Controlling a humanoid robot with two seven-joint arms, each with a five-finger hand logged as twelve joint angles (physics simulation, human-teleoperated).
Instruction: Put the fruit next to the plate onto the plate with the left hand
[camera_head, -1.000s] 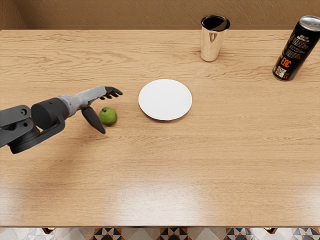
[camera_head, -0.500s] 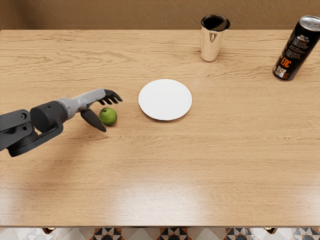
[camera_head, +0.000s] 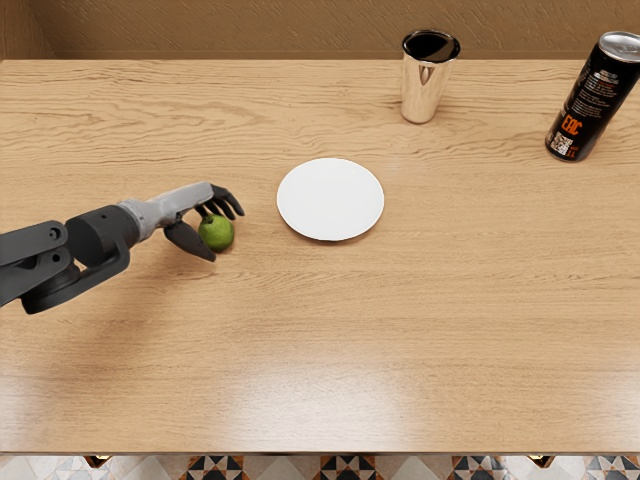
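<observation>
The fruit (camera_head: 216, 232) lay on the table (camera_head: 400, 320) near the plate's (camera_head: 330, 199) left, the left hand (camera_head: 200, 215) at the fruit's left side. Behind the plate, to the right, stood a cup (camera_head: 428, 76), a can (camera_head: 592, 96) farther right.

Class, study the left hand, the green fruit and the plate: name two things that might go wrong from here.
The round green fruit lies on the table by the left hand; a nudge may send it rolling away. The white plate looks flat, so the fruit might roll off when released.
</observation>
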